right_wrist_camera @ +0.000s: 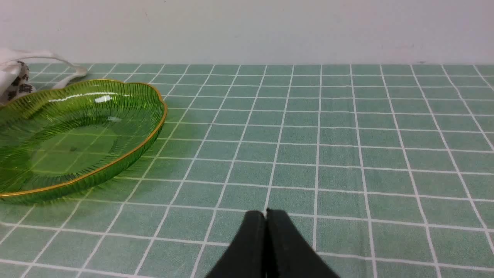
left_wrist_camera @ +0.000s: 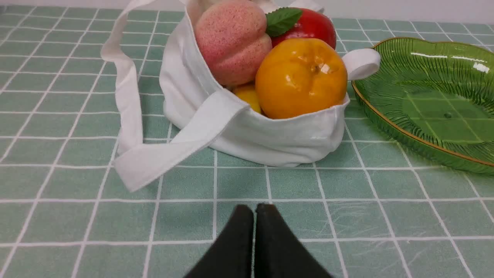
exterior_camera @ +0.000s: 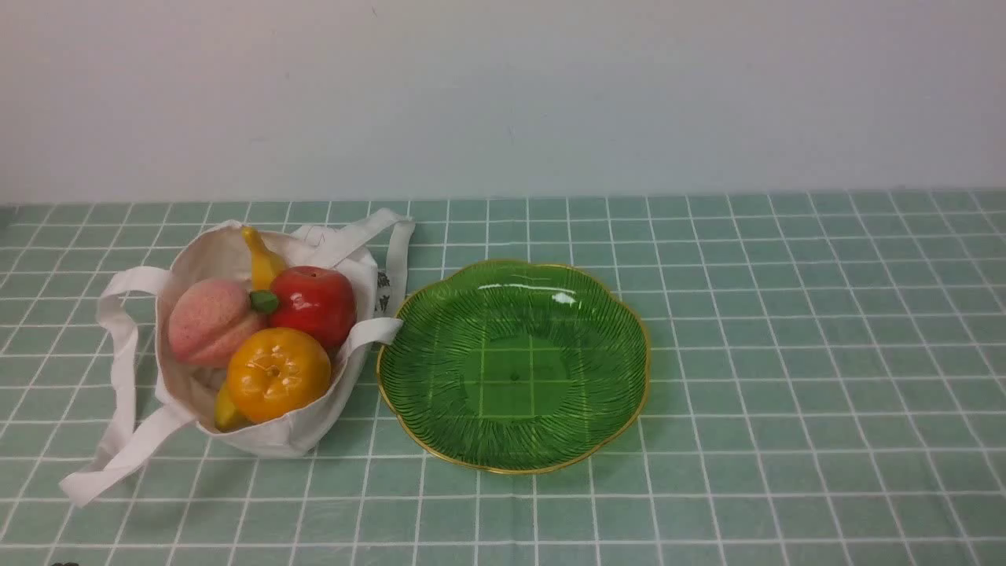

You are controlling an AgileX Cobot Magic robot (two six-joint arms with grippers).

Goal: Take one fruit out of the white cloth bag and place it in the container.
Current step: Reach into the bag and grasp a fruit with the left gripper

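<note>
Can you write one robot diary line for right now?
fruit: in white bag | green dish: nothing in it | left end effector: shut, holding nothing

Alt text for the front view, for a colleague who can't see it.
An open white cloth bag holding a pink peach, red apple and glossy orange fruit, among others, stands left of a bare green glass dish, on a green-and-white checked cloth.

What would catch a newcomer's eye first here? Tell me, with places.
The scalloped green glass dish, gold-rimmed, mid-table, stands out most. Left of it, bright fruit fills the open white cloth bag: a shiny red apple, a pink peach and, nearest the robot, a glossy orange-yellow fruit.
</note>
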